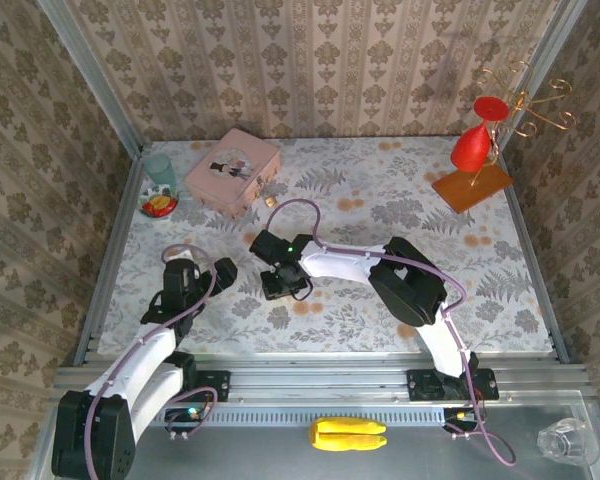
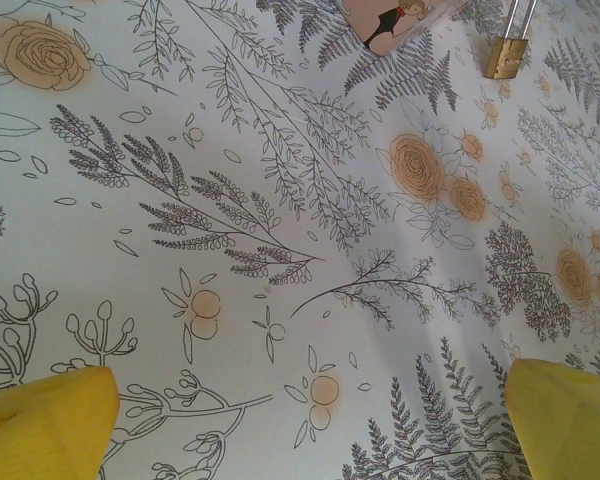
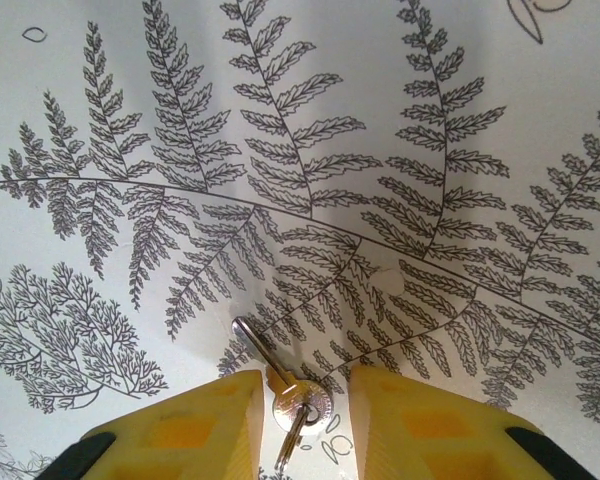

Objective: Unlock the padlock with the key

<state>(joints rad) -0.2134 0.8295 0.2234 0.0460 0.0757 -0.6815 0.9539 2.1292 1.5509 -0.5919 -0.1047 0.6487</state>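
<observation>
Straddling the key (image 3: pixel 300 406), right gripper (image 3: pixel 305 382) sits narrowly spread at lower centre. Left gripper (image 2: pixel 305 400) spread wide. Padlock (image 2: pixel 507 55) on bench (image 2: pixel 100 250), upper right of left wrist view, beside pink tin (image 2: pixel 390 20).

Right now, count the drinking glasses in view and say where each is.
2. A greenish glass stands in the far-left corner of the table, beside the pink tin; a clear glass sits off the table at near right.
</observation>
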